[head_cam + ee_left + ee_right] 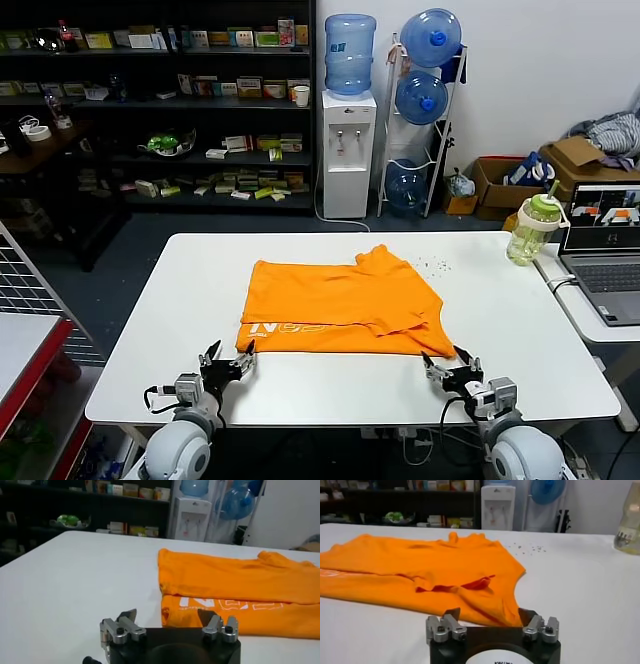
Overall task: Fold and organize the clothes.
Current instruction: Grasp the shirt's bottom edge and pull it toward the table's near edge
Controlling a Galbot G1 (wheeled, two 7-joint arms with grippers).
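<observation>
The orange T-shirt (340, 305) lies partly folded in the middle of the white table (180, 300), with white lettering (290, 328) along its near left edge. My left gripper (229, 362) is open and empty at the shirt's near left corner (167, 614). My right gripper (447, 366) is open and empty at the shirt's near right corner (495, 611). The shirt takes up the right part of the left wrist view (235, 587) and the left part of the right wrist view (420, 572) just beyond the jaws. Both grippers (168, 616) (488, 614) hover low over the table's near edge.
A green-lidded bottle (532, 228) stands at the table's far right corner, beside a laptop (605, 250) on a side table. A red-edged shelf (25, 360) stands at the left. Shelving and a water dispenser (347, 150) stand behind the table.
</observation>
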